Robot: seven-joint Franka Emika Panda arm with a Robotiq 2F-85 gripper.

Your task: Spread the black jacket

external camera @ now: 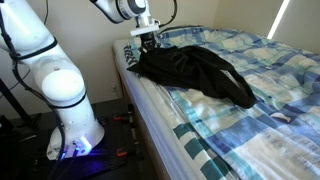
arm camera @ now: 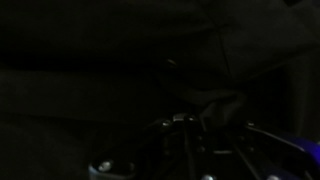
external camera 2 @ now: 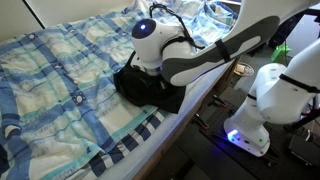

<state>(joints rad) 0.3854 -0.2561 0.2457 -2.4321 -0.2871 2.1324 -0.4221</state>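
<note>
The black jacket [external camera: 200, 68] lies crumpled on the bed near its edge, and it also shows in the other exterior view [external camera 2: 150, 88]. My gripper [external camera: 147, 42] is down on the jacket, in from the corner nearest the bed edge. In an exterior view the gripper is hidden behind the arm's wrist [external camera 2: 150, 40]. The wrist view is very dark and filled with black fabric [arm camera: 120, 70]. A bunch of that fabric sits between the fingertips of the gripper [arm camera: 212, 118], which look closed on it.
The bed has a blue and white plaid blanket [external camera: 250, 120] [external camera 2: 70, 80]. The robot base [external camera: 70, 120] [external camera 2: 265, 110] stands on a black platform beside the bed. A wall is behind the bed head.
</note>
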